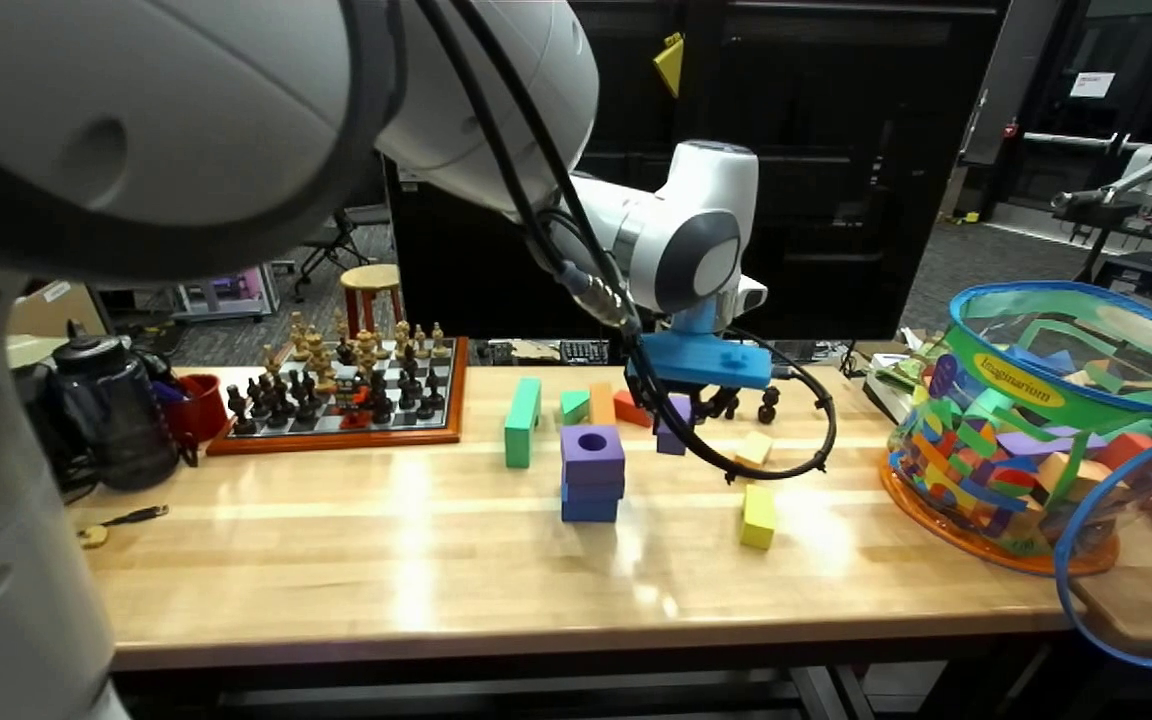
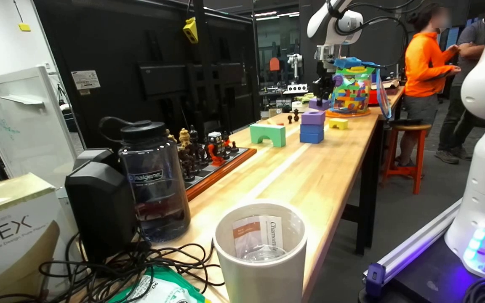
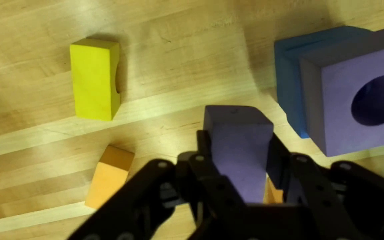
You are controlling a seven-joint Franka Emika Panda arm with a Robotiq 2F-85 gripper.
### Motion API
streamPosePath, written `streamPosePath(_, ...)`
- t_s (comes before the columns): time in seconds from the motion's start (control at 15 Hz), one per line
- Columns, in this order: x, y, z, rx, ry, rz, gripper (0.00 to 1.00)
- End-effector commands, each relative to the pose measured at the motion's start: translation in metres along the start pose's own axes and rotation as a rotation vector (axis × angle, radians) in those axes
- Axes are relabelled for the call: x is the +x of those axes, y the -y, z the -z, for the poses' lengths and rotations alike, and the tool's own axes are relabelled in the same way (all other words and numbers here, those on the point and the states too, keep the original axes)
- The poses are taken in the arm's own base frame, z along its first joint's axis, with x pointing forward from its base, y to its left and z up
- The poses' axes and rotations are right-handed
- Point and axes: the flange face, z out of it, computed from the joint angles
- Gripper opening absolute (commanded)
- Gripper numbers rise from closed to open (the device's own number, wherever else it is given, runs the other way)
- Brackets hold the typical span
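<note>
My gripper (image 3: 238, 136) is shut on a purple block (image 3: 240, 160), one finger on each side. In both exterior views this held block (image 1: 673, 428) (image 2: 319, 104) hangs above the table. In the wrist view, a stack stands right of the gripper: a purple block with a round hole (image 3: 342, 110) on top of blue blocks (image 3: 290, 83). The stack's purple block (image 1: 592, 447) and blue part (image 1: 589, 505) also show in an exterior view. A yellow arch block (image 3: 92, 81) and a yellow-orange block (image 3: 108, 181) lie left of the gripper. The held block's lower end is hidden.
A green arch block (image 1: 522, 425), a green triangle (image 1: 574, 405), an orange block (image 1: 602, 403) and a red block (image 1: 631, 408) are behind the stack. A chessboard (image 1: 356, 440), a bottle (image 2: 154, 189), a white cup (image 2: 263, 277) and a clear bag of blocks (image 1: 1016, 400) stand around.
</note>
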Motion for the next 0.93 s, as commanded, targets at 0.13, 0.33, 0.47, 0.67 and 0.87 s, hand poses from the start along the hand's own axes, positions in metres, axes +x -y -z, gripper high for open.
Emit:
streamPosePath(0.13, -0.023, 0.031, 0.030, -0.068, 0.005, 0.070, 0.16)
streamPosePath(0.33, -0.031, 0.046, 0.040, -0.092, 0.014, 0.100, 0.16)
streamPosePath(0.47, -0.036, 0.054, 0.045, -0.113, 0.011, 0.105, 0.16)
streamPosePath(0.67, -0.044, 0.066, 0.049, -0.115, 0.028, 0.120, 0.16)
streamPosePath(0.87, -0.052, 0.082, 0.049, -0.092, 0.052, 0.157, 0.16)
